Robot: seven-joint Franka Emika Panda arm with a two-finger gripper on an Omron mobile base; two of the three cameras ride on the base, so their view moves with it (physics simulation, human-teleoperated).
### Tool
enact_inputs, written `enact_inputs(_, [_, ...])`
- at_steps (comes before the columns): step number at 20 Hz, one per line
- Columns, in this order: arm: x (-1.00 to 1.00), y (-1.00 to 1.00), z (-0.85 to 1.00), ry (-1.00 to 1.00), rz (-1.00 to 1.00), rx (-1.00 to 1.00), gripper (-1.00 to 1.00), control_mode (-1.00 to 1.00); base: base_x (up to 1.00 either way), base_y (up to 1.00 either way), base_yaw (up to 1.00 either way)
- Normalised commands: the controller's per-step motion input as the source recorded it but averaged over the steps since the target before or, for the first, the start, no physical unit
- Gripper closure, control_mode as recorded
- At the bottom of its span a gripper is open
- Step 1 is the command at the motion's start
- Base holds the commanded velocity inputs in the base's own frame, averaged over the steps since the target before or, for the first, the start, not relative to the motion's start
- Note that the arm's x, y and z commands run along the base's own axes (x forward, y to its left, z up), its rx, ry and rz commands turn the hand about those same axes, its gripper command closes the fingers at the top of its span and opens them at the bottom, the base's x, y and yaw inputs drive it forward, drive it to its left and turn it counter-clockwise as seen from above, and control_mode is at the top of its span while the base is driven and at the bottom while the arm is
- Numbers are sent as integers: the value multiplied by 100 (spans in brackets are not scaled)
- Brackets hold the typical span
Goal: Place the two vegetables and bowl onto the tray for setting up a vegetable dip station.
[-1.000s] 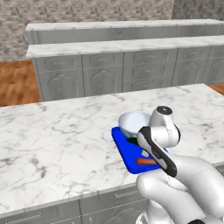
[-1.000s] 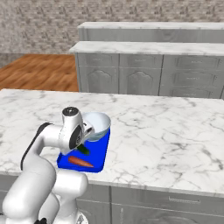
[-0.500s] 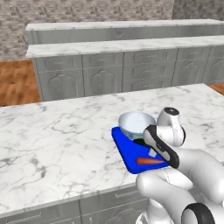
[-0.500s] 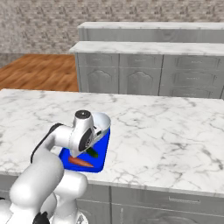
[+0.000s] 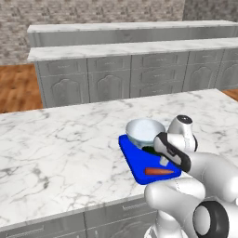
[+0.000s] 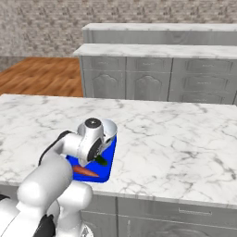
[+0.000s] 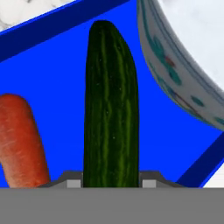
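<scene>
Hand view is putting us right down over the tray (image 7: 57, 52), and working left to right, the carrot (image 7: 19, 135) is lying at the left edge, the cucumber (image 7: 111, 105) is running straight up the middle, and the bowl (image 7: 183, 65) is curving in at the upper right, all three sitting over that bright blue floor. The cucumber is stretching lengthwise directly ahead of the hand (image 7: 111, 183), its near end passing between the two fingertips (image 7: 73, 183), so its long axis is lying across the hand's own line of sight. The jaws are standing narrow, flanking the cucumber at about its own width, and I'm judging they are gripping it, though whether it is resting on the tray or hanging just above it I cannot tell. If it is to be let go, the coming move looks like a simple opening and a lift, with the bowl just beside it to the right being the thing to avoid bumping. Left base view is showing the tray near the front edge of a white marble bench (image 5: 56, 148), grey cabinets and a second counter running behind, wood floor at the far left.
</scene>
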Motion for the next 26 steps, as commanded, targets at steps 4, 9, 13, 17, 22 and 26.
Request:
enact_inputs(4, [0, 1, -44, -1, 5, 0, 100, -100, 0, 0, 0])
enact_inputs(9, [0, 5, -37, 0, 3, 0, 100, -100, 0, 0, 0])
enact_inputs(13, [0, 7, -32, -1, 3, 0, 100, -100, 0, 0, 0])
enact_inputs(17, [0, 8, -21, -1, 1, 3, 100, -100, 0, 0, 0])
enact_inputs(22, [-4, 11, -22, 0, 1, 4, -100, -100, 0, 0, 0])
enact_inputs(26, [-9, 7, -14, 0, 0, 3, -100, -100, 0, 0, 0])
